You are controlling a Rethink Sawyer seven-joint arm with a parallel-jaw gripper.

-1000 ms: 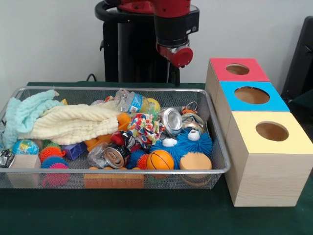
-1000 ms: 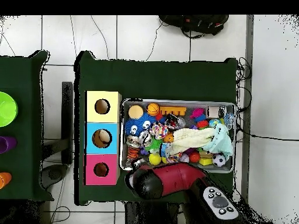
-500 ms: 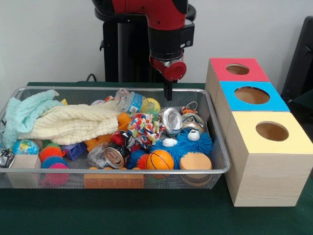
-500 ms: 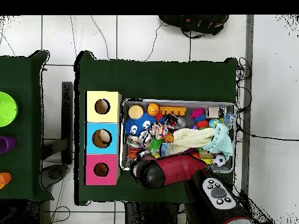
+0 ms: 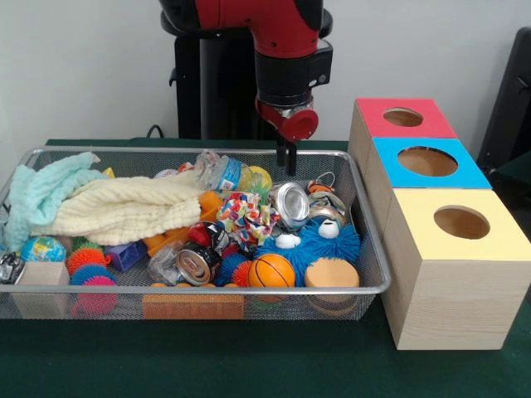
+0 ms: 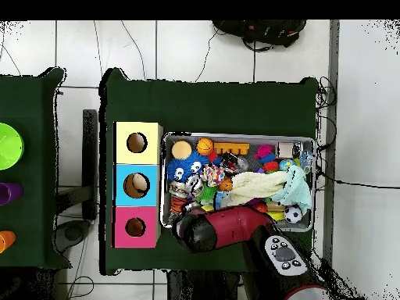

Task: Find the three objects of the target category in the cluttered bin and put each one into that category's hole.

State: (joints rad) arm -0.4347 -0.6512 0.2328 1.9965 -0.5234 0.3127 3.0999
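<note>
A wire mesh bin holds a jumble: a silver can on its side, a crushed can, a small basketball, a blue fuzzy toy, a plastic bottle, spiky balls and blocks. My gripper hangs just above the bin's far right part, over the yellow ball and the silver can, touching nothing. In the overhead view the red arm covers the gripper and the bin's near left corner.
Three wooden boxes with round holes stand beside the bin: red-topped, blue-topped and yellow-topped. A cream cloth and a mint cloth cover the bin's left half. The bin walls rise around the clutter.
The arm has moved a little forward over the bin and come down slightly, so the gripper now hangs lower above the cans. The things in the bin have not shifted.
</note>
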